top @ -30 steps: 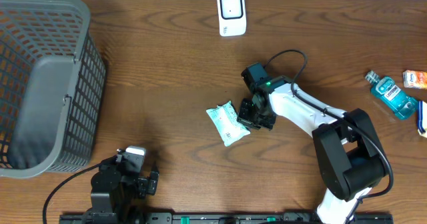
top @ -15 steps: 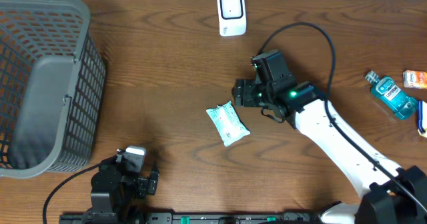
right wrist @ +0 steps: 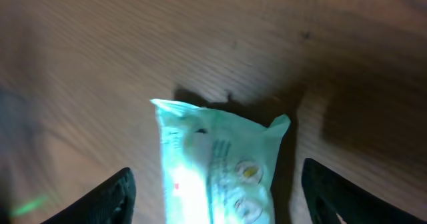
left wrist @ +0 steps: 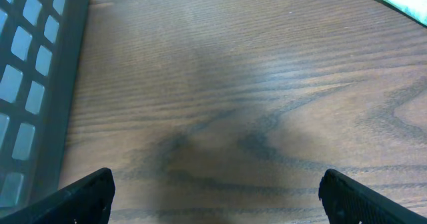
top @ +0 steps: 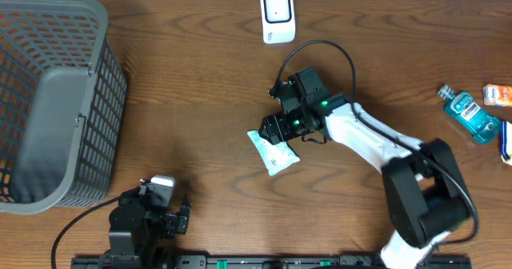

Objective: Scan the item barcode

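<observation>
Right tool (top: 276, 130) is hovering, spread wide, over wipes packet (top: 274, 151) lying on bench (top: 200, 101); advising centring across its narrow width before pinching.

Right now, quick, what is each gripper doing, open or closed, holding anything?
Left gripper: fingers open, holding nothing.
Right gripper: fingers open over the packet, not gripping it.

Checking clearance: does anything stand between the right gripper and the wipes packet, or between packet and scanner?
Nothing visible. The open right gripper hangs directly over the wipes packet; only wooden table lies between packet and scanner.
</observation>
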